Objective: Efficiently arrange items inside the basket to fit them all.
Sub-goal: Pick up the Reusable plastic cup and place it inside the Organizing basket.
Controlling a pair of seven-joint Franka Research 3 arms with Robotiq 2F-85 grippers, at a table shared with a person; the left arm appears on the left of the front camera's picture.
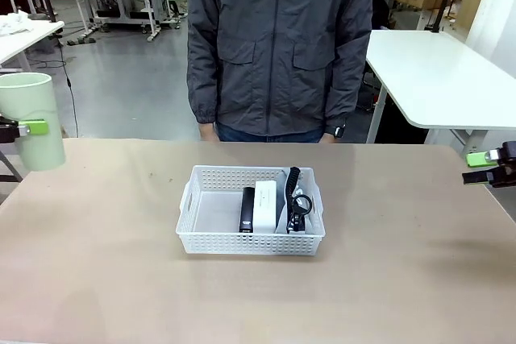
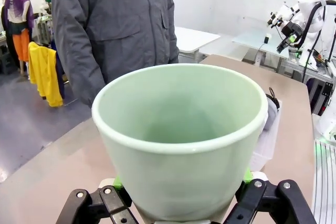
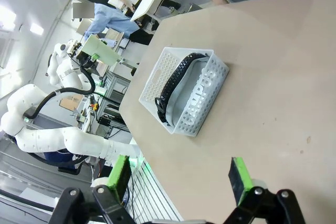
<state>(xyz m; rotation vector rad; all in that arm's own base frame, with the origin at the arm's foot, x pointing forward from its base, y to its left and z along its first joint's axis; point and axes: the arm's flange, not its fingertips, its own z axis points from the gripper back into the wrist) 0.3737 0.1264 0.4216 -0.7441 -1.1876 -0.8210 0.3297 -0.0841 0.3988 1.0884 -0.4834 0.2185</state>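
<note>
The left pincer (image 1: 24,128), clamped on the pale green cup (image 1: 32,121) at the front view's left edge, hung nearest the basket (image 1: 251,211) at centre; its free space lay on the left. The right pincer (image 3: 180,179) stood apart.

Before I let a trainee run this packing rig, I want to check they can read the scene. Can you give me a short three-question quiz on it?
1. True or false: the pale green cup already sits inside the white basket.
2. Which item stands against the basket's right wall? A) black stapler B) grey CAMPUS pouch C) small white box
3. Fill in: the right gripper has its jaws ____, with nothing between them.

Key:
1. False; the left gripper holds it up beyond the table's left edge.
2. B
3. open
</note>
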